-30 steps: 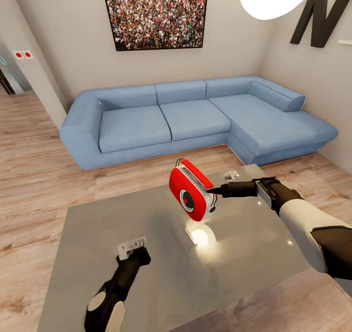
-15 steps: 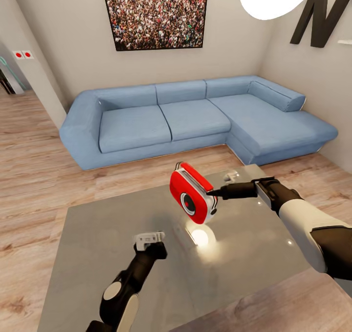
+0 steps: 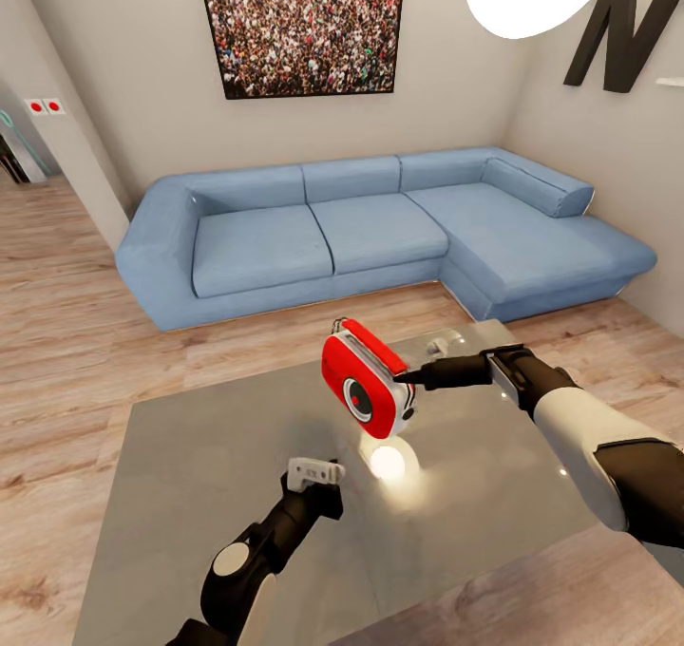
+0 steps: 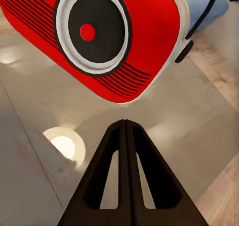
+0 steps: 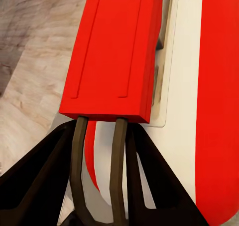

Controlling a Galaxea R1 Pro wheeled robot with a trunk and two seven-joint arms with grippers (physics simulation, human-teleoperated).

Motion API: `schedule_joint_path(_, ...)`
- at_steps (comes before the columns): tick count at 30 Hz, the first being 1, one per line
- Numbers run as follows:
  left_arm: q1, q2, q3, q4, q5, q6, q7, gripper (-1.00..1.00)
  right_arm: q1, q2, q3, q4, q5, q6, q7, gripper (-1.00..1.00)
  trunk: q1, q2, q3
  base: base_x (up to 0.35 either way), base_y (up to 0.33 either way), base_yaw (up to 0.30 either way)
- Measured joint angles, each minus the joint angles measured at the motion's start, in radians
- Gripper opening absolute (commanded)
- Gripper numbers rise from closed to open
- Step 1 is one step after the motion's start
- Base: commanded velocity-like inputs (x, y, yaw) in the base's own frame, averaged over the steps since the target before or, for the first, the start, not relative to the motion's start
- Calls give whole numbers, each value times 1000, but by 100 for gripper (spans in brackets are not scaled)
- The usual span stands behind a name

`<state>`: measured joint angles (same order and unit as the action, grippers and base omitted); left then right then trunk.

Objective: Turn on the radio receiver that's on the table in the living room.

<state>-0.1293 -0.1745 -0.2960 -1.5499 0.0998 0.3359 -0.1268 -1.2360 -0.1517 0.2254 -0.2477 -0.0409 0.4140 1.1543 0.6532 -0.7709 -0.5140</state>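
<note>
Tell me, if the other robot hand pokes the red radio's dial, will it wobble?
Probably a little. The radio receiver hangs in the air above the table, pinched by the right gripper at one side alone, so a poke from the left gripper could twist it. Its shell looks hard, unlikely to bend.

Cut off and covered

The radio receiver (image 4: 107, 34) runs past the left wrist frame's edge; the black letter N (image 3: 632, 28) is cropped above.
</note>
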Motion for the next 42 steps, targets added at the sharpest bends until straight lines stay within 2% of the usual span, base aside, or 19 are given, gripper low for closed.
schedule_joint_path(9, -5, 0, 0, -1, 0, 0, -9, -100, 1, 55, 8, 34, 6, -3, -1, -100, 0, 0, 0, 0, 0, 0)
schedule_joint_path(16, -45, 0, 4, -1, -3, 26, -11, -100, 1, 61, 10, 48, 10, -4, -1, -100, 0, 0, 0, 0, 0, 0)
schedule_joint_path(21, -66, 0, 20, -1, -3, 43, -11, -100, 1, 61, 12, 49, 54, -4, 1, -100, 0, 0, 0, 0, 0, 0)
schedule_joint_path(26, -85, 0, 25, -1, -3, 44, -17, -100, 2, 61, 61, 49, 59, -1, 125, -100, 0, 0, 0, 0, 0, 0)
schedule_joint_path(28, -87, 0, 26, -1, -2, 46, -53, -100, 2, 61, 83, 50, 64, -4, 150, -100, 0, 0, 0, 0, 0, 0)
schedule_joint_path(31, -88, 0, 26, 0, -2, 47, -120, -100, 1, 61, 84, 54, 62, -4, 160, -100, 0, 0, 0, 0, 0, 0)
schedule_joint_path(33, -88, 0, 26, 3, -3, 47, -143, -100, 1, 61, 90, 60, 63, -4, 163, -100, 0, 0, 0, 0, 0, 0)
schedule_joint_path(42, -90, 0, 26, 9, -9, 47, -158, -100, 1, 61, 90, 63, 62, -4, 256, -100, 0, 0, 0, 0, 0, 0)
